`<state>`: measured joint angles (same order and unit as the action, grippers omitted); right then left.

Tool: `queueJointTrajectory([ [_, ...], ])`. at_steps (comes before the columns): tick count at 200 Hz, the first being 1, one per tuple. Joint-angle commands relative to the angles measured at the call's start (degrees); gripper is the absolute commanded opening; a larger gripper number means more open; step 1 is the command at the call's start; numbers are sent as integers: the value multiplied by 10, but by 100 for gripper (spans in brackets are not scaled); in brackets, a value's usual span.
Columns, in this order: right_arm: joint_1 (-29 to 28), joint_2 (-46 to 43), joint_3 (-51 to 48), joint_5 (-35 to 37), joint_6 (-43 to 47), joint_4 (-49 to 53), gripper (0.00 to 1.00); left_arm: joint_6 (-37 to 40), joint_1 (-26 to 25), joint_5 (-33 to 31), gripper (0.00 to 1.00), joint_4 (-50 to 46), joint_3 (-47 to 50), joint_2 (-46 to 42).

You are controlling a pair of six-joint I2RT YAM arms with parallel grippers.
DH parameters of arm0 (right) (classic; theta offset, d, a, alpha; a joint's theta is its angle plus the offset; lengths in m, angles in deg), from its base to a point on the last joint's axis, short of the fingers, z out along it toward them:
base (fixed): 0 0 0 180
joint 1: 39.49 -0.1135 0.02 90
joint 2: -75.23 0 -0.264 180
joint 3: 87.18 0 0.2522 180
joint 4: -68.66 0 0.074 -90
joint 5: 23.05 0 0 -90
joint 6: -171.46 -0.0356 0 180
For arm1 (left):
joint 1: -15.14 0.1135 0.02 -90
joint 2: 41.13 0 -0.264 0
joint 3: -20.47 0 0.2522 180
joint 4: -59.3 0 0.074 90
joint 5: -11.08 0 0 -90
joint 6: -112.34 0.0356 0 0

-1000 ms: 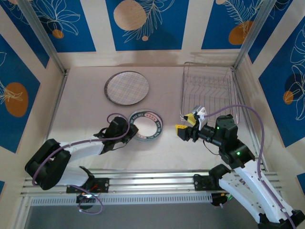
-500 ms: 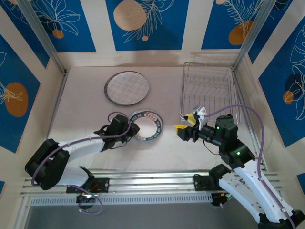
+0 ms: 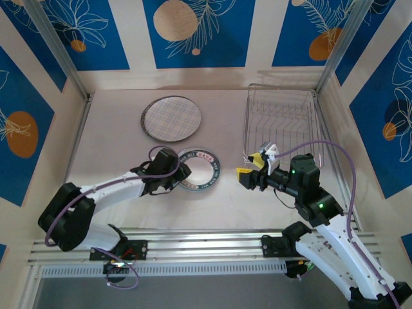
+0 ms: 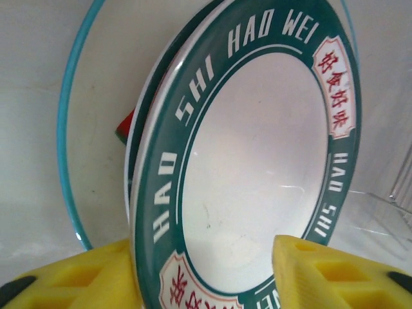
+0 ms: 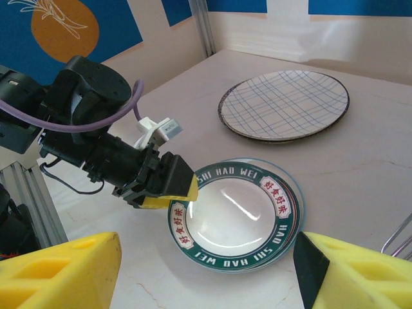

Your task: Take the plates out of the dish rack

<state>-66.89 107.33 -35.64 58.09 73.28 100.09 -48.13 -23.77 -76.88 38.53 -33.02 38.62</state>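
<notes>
flanking the rim of the green lettered plate [image 3: 198, 168], the left gripper's [image 3: 183, 172] fingers are held apart; the right gripper [image 3: 250, 165] is seen spread wide, empty.

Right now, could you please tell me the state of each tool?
Left tool: open, jaws loosely around the edge of the green-rimmed plate.
Right tool: open, empty.

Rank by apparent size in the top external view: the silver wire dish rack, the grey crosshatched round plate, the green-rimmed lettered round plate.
1. silver wire dish rack
2. grey crosshatched round plate
3. green-rimmed lettered round plate, clearly smallest
</notes>
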Motion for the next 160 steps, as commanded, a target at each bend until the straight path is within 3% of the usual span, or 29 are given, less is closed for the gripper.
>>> queueJointTrajectory([
  [1, -3, 1, 7, 17, 3, 15, 73, 18, -4, -2, 58, -59, -33, 6],
  [35, -3, 2, 12, 34, 5, 23, 73, 25, -4, -5, 64, -86, -50, 9],
  [103, -4, 4, 32, 92, 9, 40, 73, 42, -4, -19, 85, -156, -82, -3],
  [136, -3, 28, 70, 156, 4, 63, 78, 56, -4, -32, 100, -190, -97, -24],
  [150, 3, 51, 95, 193, -12, 86, 80, 65, -4, -40, 100, -209, -107, -38],
  [160, 9, 68, 108, 213, -33, 101, 87, 70, -4, -47, 100, -220, -112, -50],
])
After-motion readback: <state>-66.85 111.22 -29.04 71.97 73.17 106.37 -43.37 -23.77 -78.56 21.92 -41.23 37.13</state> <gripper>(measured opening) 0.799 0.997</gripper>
